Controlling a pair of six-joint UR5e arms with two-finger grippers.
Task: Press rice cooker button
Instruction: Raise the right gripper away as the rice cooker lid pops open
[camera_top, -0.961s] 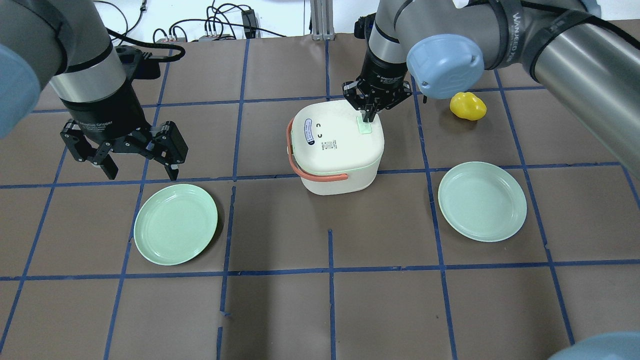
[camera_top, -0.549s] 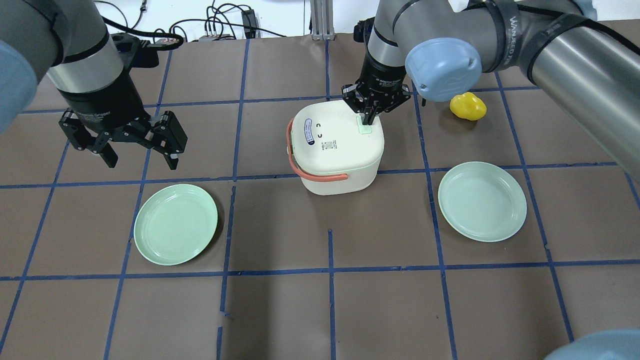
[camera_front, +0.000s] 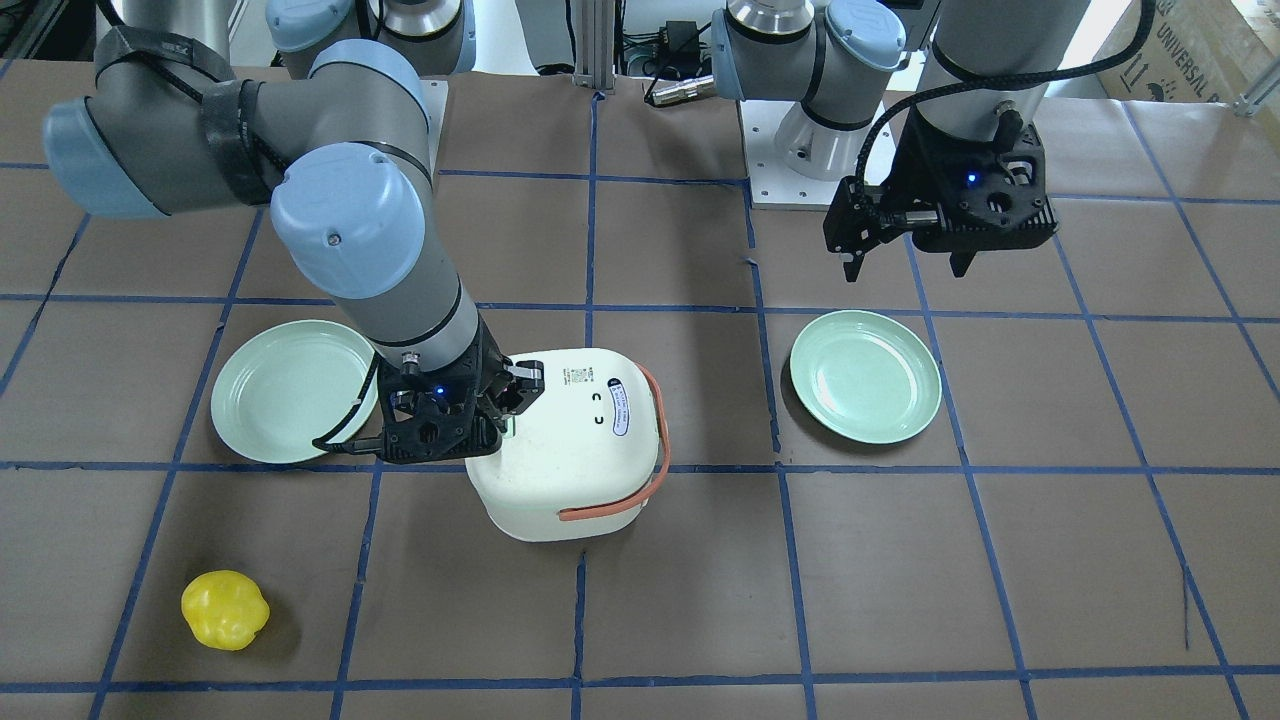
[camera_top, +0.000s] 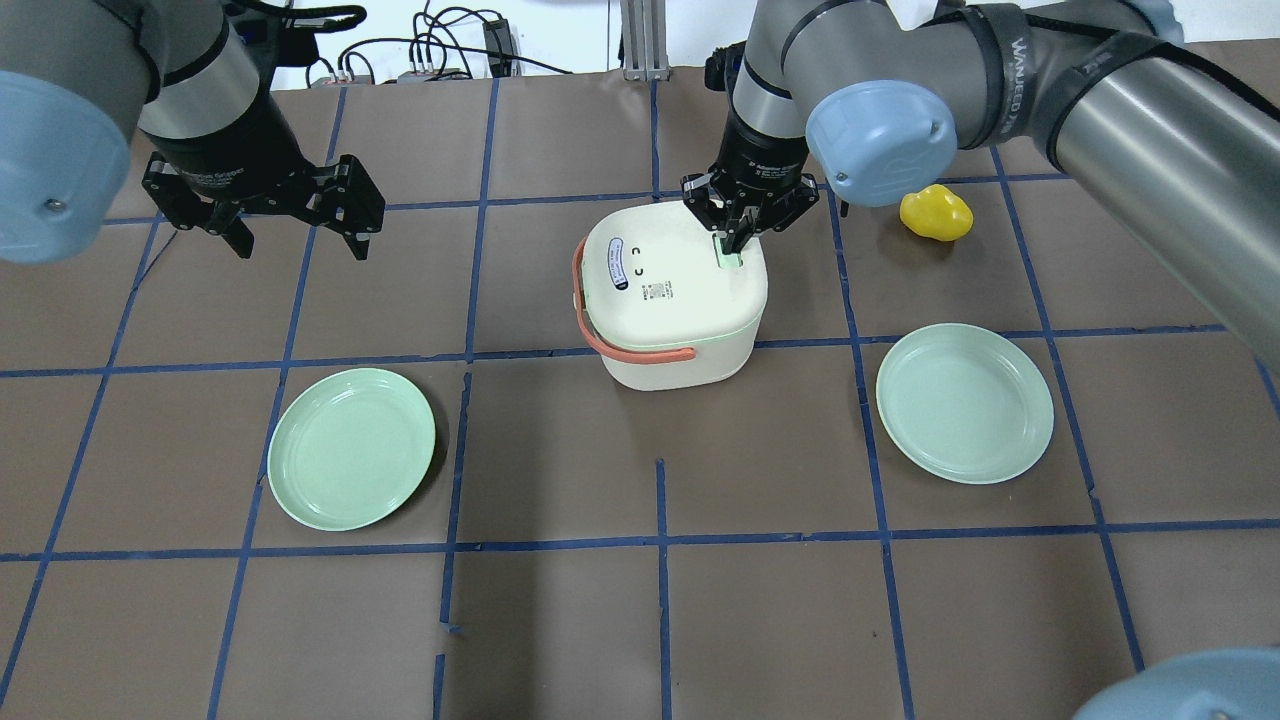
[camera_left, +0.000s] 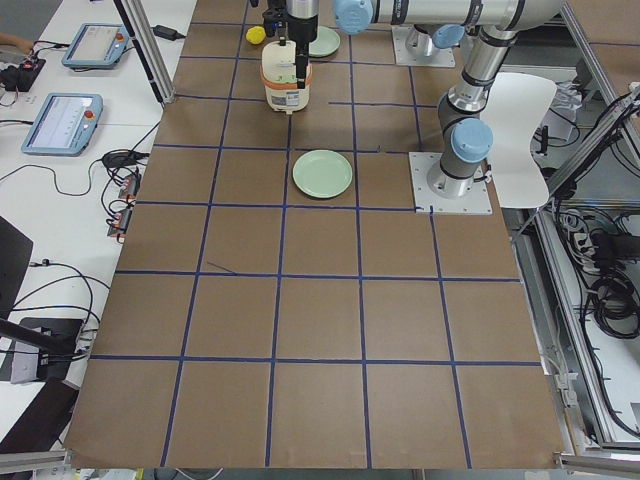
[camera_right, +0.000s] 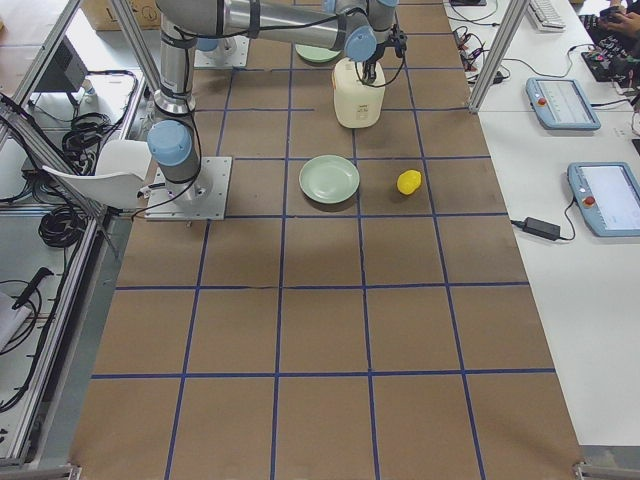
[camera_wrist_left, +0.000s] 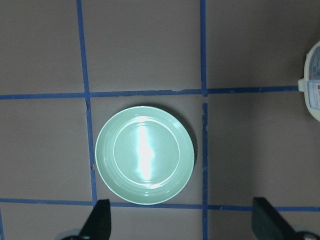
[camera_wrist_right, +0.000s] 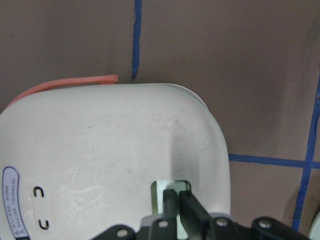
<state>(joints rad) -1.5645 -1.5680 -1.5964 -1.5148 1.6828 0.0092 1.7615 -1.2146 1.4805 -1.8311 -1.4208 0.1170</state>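
Left pincer (camera_top: 300, 235): fingers spread wide, nothing between them, hanging above the table (camera_top: 560, 620). Moving as far as I can judge. A pale green plate (camera_top: 350, 448) lies below it, on the robot's side of its fingertips.

Rice cooker (camera_top: 670, 300): well off to that pincer's right, directly under the right pincer (camera_top: 735, 240).

Right pincer: fingers brought together into a single probe and pointing straight down. Their tips sit in the recess of the button (camera_wrist_right: 165, 186), near the lid's edge. Whether the button is fully depressed cannot be told.

Step in hand, by my reading, is the press itself.
- Drive straight down along the finger axis.
- Hold the tips centred in the recess and off its rim.
- Use modest force. The button sits off-centre, so a hard or slanted push could tilt or skate the light body on the paper.
- Come off vertically.

Materials:
- The cooker is cream plastic, a rounded square, and the wrist view shows fine scuffs on the lid.
- Its orange strap handle (camera_top: 620, 350) is thin and looks flexible.
- The button is a small pale green rectangle, sunken.
- The plates are round and glossy with ringed rims.
- The table is matte brown paper with a blue tape grid.

Right of the right pincer lies a lumpy yellow pepper-like toy (camera_top: 935, 212). Nearer the robot is a second green plate (camera_top: 965, 402).
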